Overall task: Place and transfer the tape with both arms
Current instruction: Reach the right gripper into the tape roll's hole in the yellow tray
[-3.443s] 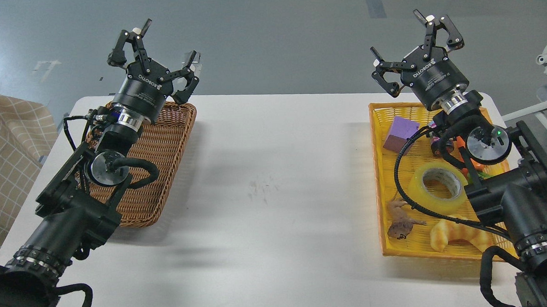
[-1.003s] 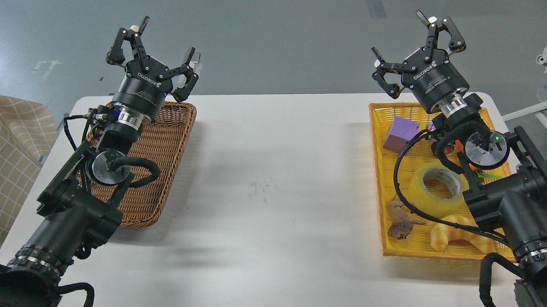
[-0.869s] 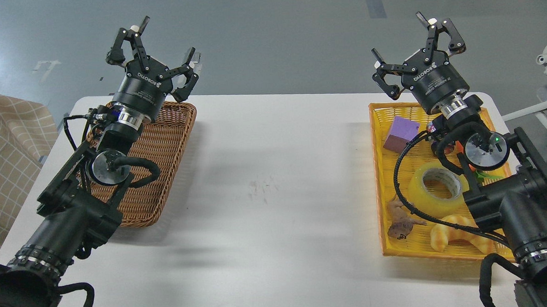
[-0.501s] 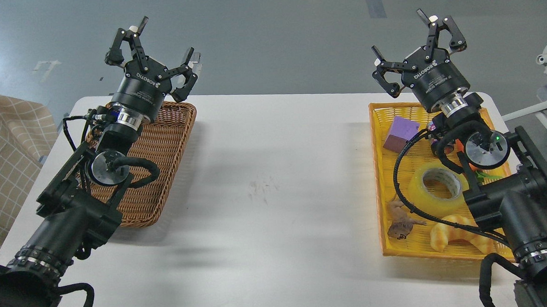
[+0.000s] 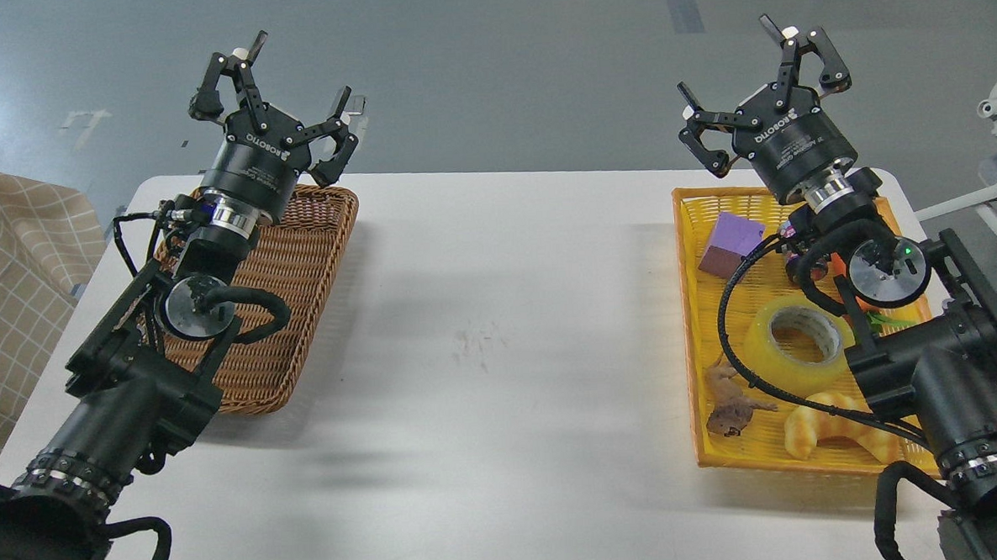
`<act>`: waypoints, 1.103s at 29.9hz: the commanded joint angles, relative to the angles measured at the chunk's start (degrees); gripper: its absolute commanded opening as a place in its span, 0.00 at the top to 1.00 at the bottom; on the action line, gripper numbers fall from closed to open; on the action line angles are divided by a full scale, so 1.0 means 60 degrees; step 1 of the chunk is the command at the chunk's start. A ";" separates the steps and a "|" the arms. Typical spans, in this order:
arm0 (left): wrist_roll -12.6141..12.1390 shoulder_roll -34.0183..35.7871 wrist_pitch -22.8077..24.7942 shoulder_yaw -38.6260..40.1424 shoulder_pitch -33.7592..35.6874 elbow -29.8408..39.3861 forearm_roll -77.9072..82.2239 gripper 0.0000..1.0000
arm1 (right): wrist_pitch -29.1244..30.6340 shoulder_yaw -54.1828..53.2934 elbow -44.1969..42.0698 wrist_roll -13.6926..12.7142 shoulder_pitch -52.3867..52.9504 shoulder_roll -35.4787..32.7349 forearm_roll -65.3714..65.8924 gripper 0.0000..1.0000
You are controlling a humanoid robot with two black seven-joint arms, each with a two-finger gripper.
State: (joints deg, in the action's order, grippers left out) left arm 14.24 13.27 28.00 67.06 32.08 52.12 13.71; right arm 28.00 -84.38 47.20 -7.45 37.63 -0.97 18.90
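Observation:
The tape (image 5: 796,344), a translucent yellow roll with a grey-white core, lies flat in the yellow basket (image 5: 690,322) at the right. My right arm reaches over that basket, partly hiding the roll's right side. My right gripper (image 5: 737,59) is open and empty, raised above the basket's far end. My left gripper (image 5: 298,77) is open and empty, raised above the far end of the brown wicker basket (image 5: 296,264) at the left.
The yellow basket also holds a purple block (image 5: 731,243), a brown toy (image 5: 729,404), a yellow-tan croissant toy (image 5: 833,435) and an orange item half hidden by my arm. The white table (image 5: 501,330) lies between the baskets. A checked cloth (image 5: 10,276) hangs at the far left.
Both grippers have shifted only slightly and stay open. The tape has not moved.

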 commanded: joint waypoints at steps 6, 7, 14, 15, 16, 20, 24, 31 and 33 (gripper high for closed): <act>0.0000 0.0014 0.0000 -0.0030 0.0029 0.0000 0.0014 0.02 | 0.0000 0.0614 0.0014 -0.0076 0.0071 -0.0423 0.0278 0.00; 0.0000 0.0014 0.0000 -0.0030 0.0029 0.0000 0.0014 0.02 | 0.0000 0.0818 0.0014 -0.0077 0.0086 -0.0540 0.0307 0.00; 0.0000 0.0014 0.0000 -0.0059 0.0044 0.0000 0.0058 0.02 | 0.0000 0.3745 0.0730 -0.0091 0.0319 -0.2398 0.0512 0.00; 0.0000 0.0014 0.0000 -0.0073 0.0044 0.0000 0.0058 0.02 | 0.0000 0.4287 0.0906 -0.0091 0.0451 -0.2736 0.0687 0.00; 0.0000 0.0014 0.0000 -0.0074 0.0044 0.0015 0.0058 0.02 | 0.0000 0.4539 0.1023 -0.0091 0.0496 -0.2898 0.0790 0.00; 0.0000 0.0014 0.0000 -0.0074 0.0044 0.0000 0.0073 0.02 | 0.0000 0.5549 0.1798 -0.0106 0.0657 -0.3864 0.1448 0.00; 0.0000 0.0014 0.0000 -0.0059 0.0059 0.0000 0.0073 0.02 | 0.0000 0.6371 0.2810 -0.0120 0.0833 -0.4847 0.2824 0.00; 0.0000 0.0044 0.0000 -0.0044 0.0059 0.0015 0.0058 0.02 | 0.0000 0.6607 0.4231 -0.0135 0.0848 -0.6252 0.5036 0.00; 0.0000 0.0044 0.0000 -0.0044 0.0059 0.0029 0.0058 0.02 | 0.0000 0.6636 0.4480 -0.0135 0.0790 -0.6575 0.5432 0.00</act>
State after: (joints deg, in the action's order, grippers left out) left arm 14.24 13.49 28.00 66.80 32.49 52.21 14.15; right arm 28.03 -44.76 71.82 -8.24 42.88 -37.47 47.62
